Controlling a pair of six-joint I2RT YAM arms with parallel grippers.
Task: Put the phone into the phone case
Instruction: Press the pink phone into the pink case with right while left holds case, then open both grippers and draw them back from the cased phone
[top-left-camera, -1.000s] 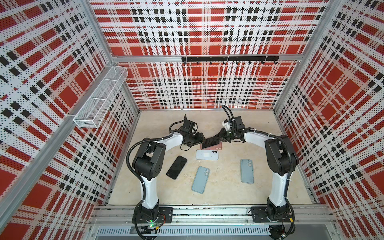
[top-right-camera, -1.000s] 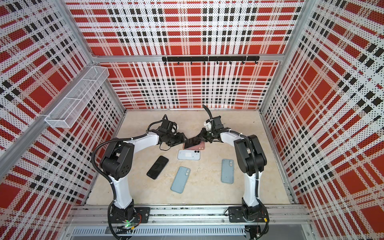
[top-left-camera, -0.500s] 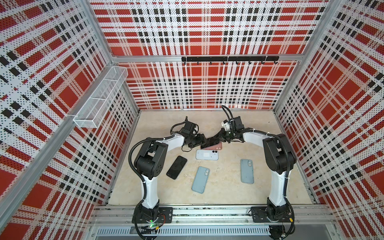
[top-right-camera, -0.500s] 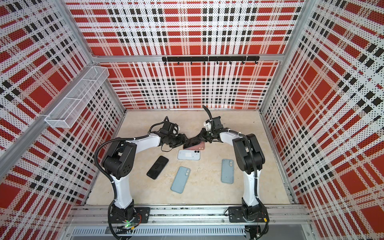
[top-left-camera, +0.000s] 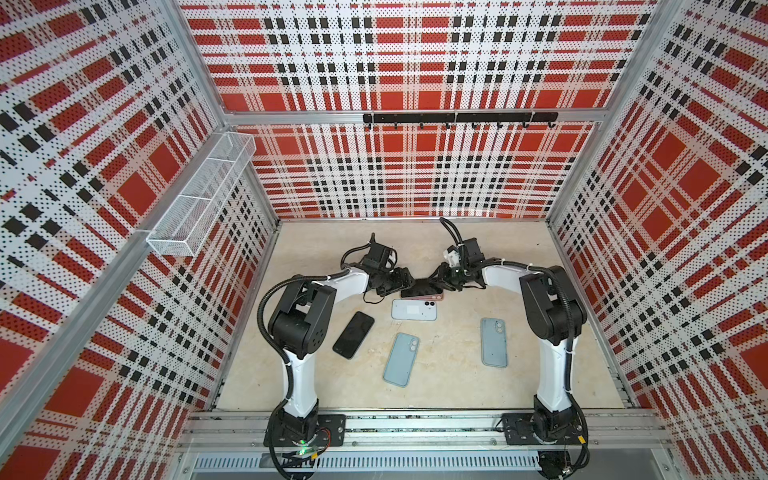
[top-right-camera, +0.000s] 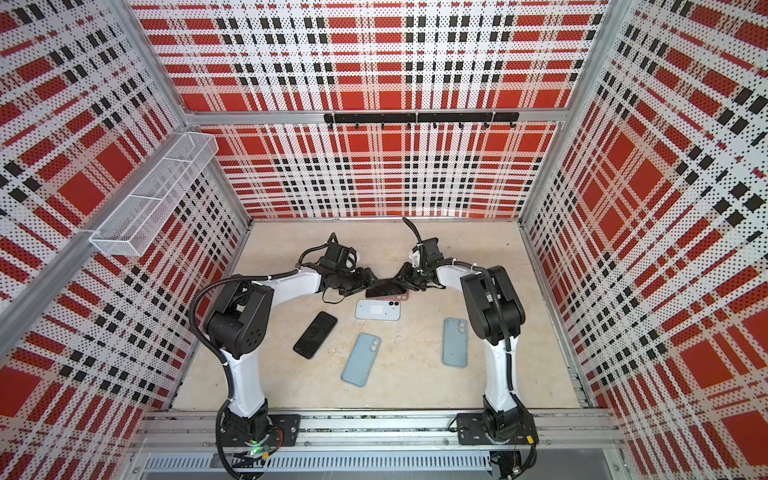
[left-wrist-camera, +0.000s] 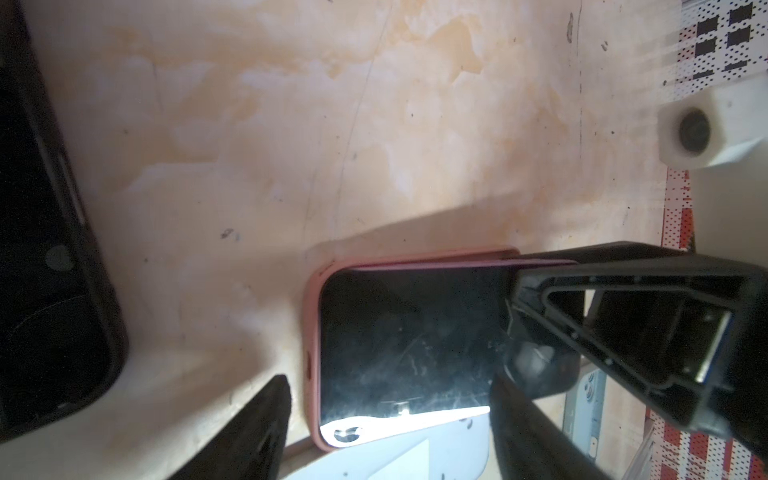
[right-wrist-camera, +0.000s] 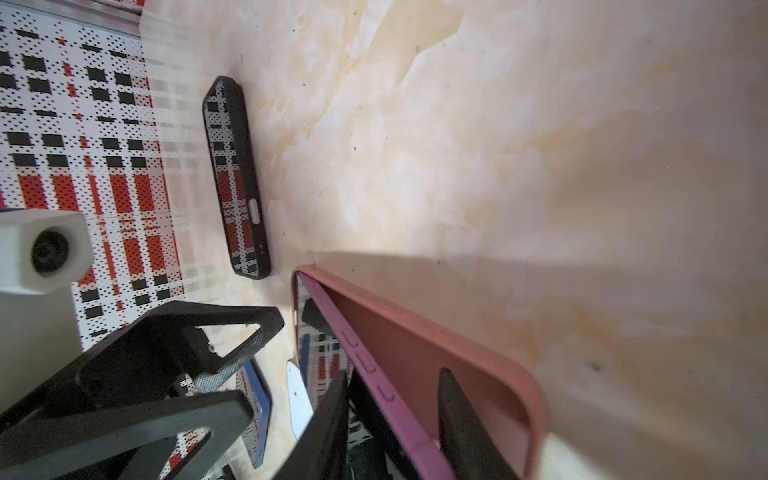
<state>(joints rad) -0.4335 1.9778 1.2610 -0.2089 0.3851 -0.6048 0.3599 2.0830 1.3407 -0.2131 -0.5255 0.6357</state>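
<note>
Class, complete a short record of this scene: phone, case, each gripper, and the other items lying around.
phone: black screen up, tilted, only partly in pink case
pink case: between the two grippers
left gripper: open, over the case's end
right gripper: jaws straddle the phone's raised edge; grip unclear
elsewhere: white phone, black phone, two blue cases

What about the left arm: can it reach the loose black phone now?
Likely yes: left gripper is open, empty; black phone lies flat, uncovered, on that arm's side, though close by its elbow.
</note>
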